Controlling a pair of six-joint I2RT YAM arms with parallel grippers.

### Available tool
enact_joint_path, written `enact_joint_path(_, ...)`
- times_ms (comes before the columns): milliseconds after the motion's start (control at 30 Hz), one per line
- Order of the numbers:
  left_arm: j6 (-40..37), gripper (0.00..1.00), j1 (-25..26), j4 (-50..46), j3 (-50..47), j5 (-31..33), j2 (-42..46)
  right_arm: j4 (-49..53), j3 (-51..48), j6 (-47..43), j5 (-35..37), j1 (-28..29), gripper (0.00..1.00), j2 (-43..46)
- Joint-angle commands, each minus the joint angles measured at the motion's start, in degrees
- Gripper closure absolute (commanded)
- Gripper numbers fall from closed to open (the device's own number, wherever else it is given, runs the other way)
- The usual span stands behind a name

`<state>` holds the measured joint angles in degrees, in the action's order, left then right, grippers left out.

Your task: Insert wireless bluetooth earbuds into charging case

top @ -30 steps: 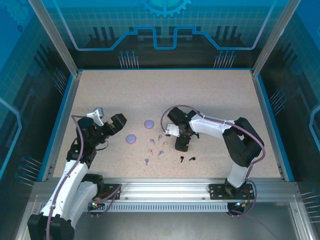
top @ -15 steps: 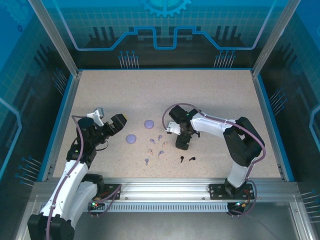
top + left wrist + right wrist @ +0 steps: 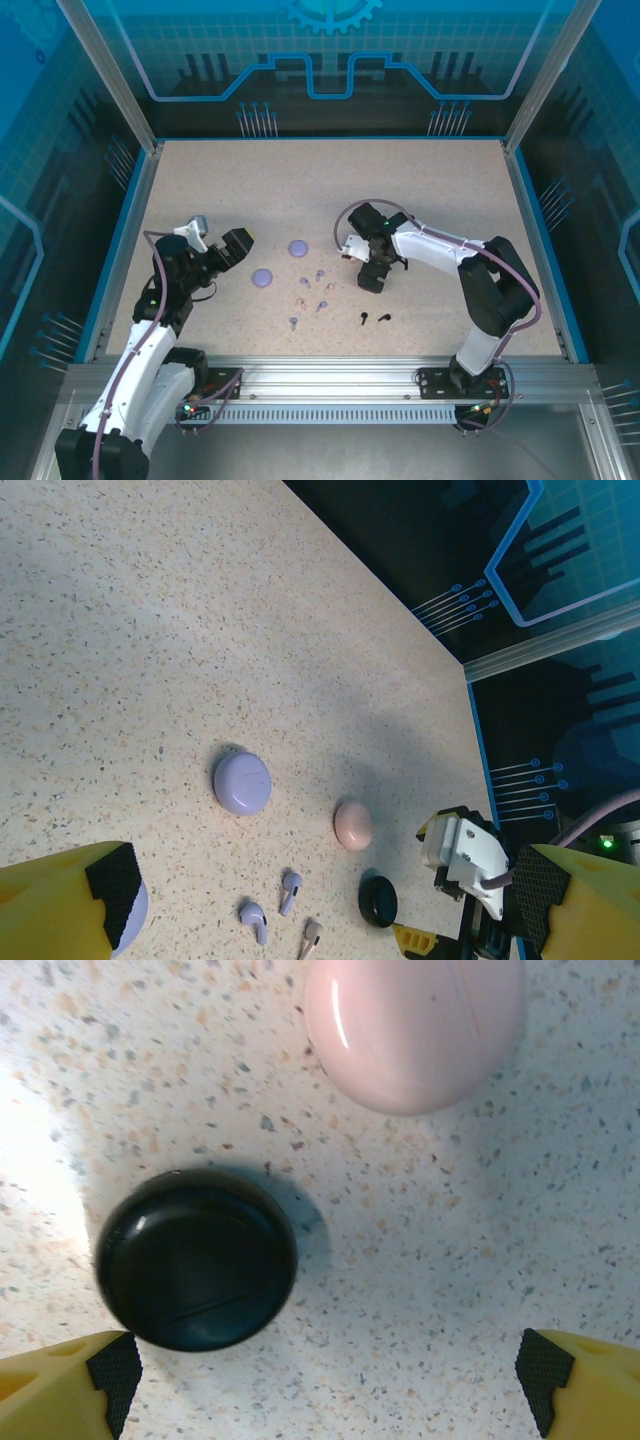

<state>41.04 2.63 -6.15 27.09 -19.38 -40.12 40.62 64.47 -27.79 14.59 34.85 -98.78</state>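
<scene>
Round charging cases lie closed on the speckled table: a lavender case [image 3: 242, 782], a pink case [image 3: 413, 1025] and a black case [image 3: 197, 1258]. In the top view two lavender cases [image 3: 298, 247] [image 3: 262, 277] lie left of centre. Tiny earbuds are scattered below them: lavender earbuds [image 3: 321, 306] [image 3: 291, 885], two pink earbuds [image 3: 310, 935] and black earbuds [image 3: 375, 319]. My right gripper [image 3: 325, 1380] [image 3: 372, 279] hovers open just above the black and pink cases, holding nothing; the black case lies by its left finger [image 3: 110, 1365]. My left gripper [image 3: 235, 246] [image 3: 325, 885] is open and empty, left of the lavender cases.
Blue walls and an aluminium frame [image 3: 330, 375] ring the table. The right arm [image 3: 440, 250] arches across the right half. Bare tabletop [image 3: 330, 190] stretches behind the cases.
The right gripper has shifted slightly right and farther from the arm bases, over the black and pink cases. The left arm and all objects have stayed still.
</scene>
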Motion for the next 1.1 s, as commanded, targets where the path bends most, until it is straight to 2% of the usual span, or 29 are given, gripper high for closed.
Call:
enact_joint_path(0, -0.16, 0.01, 0.27, -1.2, 0.42, -0.05, 0.96, 2.27, -0.66, 1.38, 1.09, -0.97, 0.0, 1.23)
enact_joint_path(133, -0.29, 0.01, 0.27, -1.56, 0.35, 0.04, 1.23, 2.88, -0.48, 1.53, 0.18, -1.28, 0.0, 1.37)
enact_joint_path(333, -0.34, 0.01, 0.24, -1.68, 0.33, 0.13, 1.45, 0.28, -1.15, 3.79, -9.24, -1.04, 0.0, 5.81)
enact_joint_path(433, -0.37, 0.01, 0.27, -1.69, 0.16, 0.22, 1.53, 0.68, 0.23, 6.17, -11.51, -0.01, 0.0, 5.69)
enact_joint_path(600, -0.43, 0.01, 0.27, -1.86, -0.02, 0.3, 1.84, 3.46, 3.3, 9.23, -5.25, 2.45, 0.0, 0.42)
enact_joint_path(1067, -0.69, 0.01, 0.27, -2.29, 0.07, 0.35, 2.09, 6.82, 6.33, 12.26, -0.37, 3.6, 0.0, -6.73)
